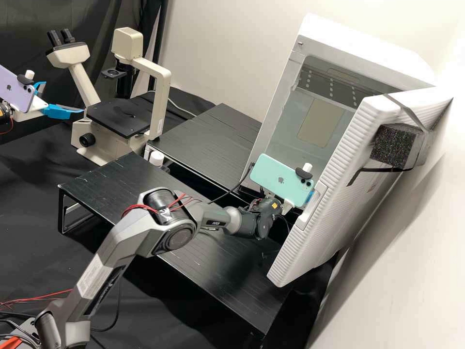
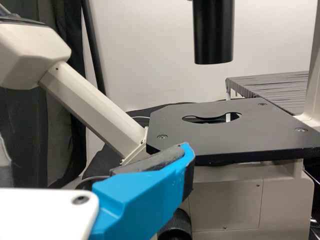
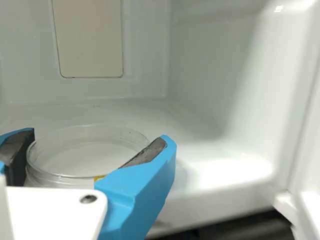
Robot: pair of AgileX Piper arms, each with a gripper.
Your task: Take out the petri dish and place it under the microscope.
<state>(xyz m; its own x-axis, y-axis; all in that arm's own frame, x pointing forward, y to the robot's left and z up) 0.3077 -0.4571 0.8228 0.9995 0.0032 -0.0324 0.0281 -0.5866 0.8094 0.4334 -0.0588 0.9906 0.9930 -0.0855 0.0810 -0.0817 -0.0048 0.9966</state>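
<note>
Blue-fingered right hand (image 3: 94, 137), open astride the petri dish (image 3: 80, 157), should centre, then close softly, lifting it level.

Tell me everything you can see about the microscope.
The microscope stands upright: cream, hard-looking body, black eyepieces on a slanted tube, a boxy head on a bent arm, a black side knob. Its flat black stage has a rounded cut-out and holds nothing. The left gripper, jaws open, is near; I can't tell whether they touch.
</note>
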